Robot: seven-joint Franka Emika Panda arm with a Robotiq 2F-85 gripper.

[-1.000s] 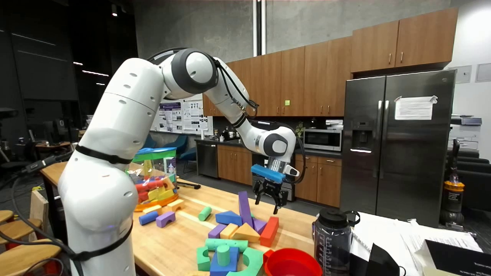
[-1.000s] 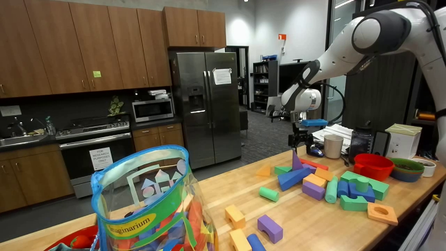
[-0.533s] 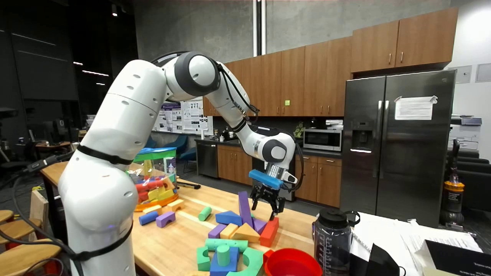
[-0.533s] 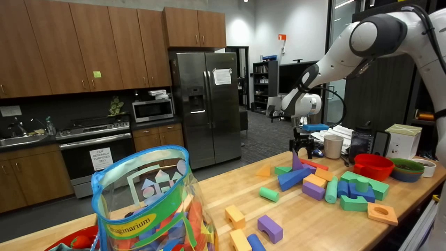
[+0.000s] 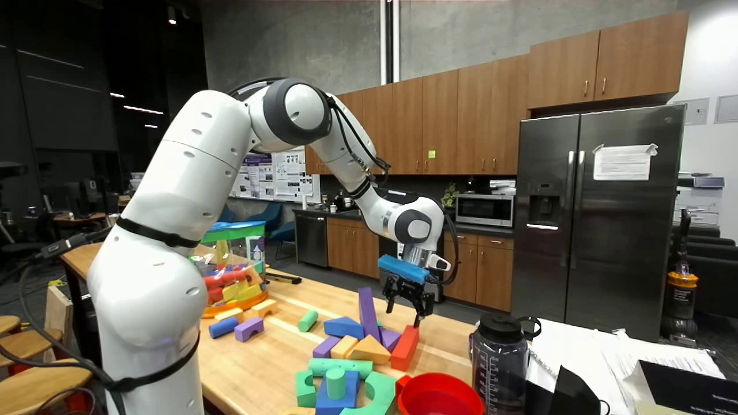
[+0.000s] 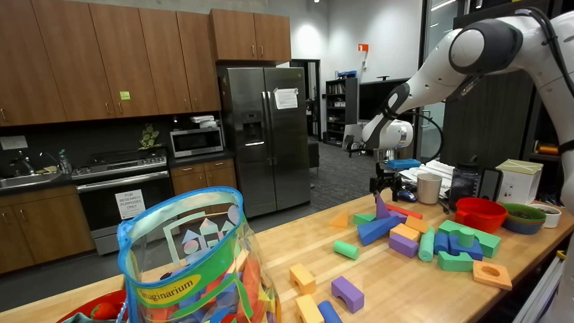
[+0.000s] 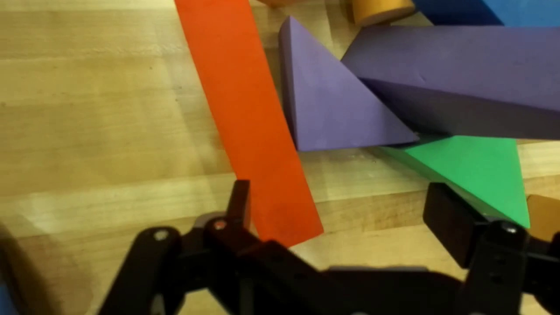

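My gripper is open and empty above the far part of the block pile, seen in both exterior views (image 5: 403, 317) (image 6: 384, 196) and in the wrist view (image 7: 339, 197). Below it lies a long red block (image 7: 249, 118), also in both exterior views (image 5: 406, 348) (image 6: 404, 211). In the wrist view the red block's end shows between the fingers, nearer the left one. A purple triangular block (image 7: 337, 100) lies beside the red block. A green triangular block (image 7: 481, 170) is near the right finger. A long purple block (image 5: 368, 316) leans up nearby.
Several blue, orange and green blocks lie nearby, including a blue wedge (image 6: 379, 229) and a green cylinder (image 6: 345, 250). A red bowl (image 5: 441, 395), a dark water bottle (image 5: 500, 363) and a mug (image 6: 429, 187) stand near. A clear block bag (image 6: 193, 269) stands at the other end.
The arm has lowered the gripper slightly toward the red block, then shifted a little sideways over it. The fingers stay open. The blocks have not moved.
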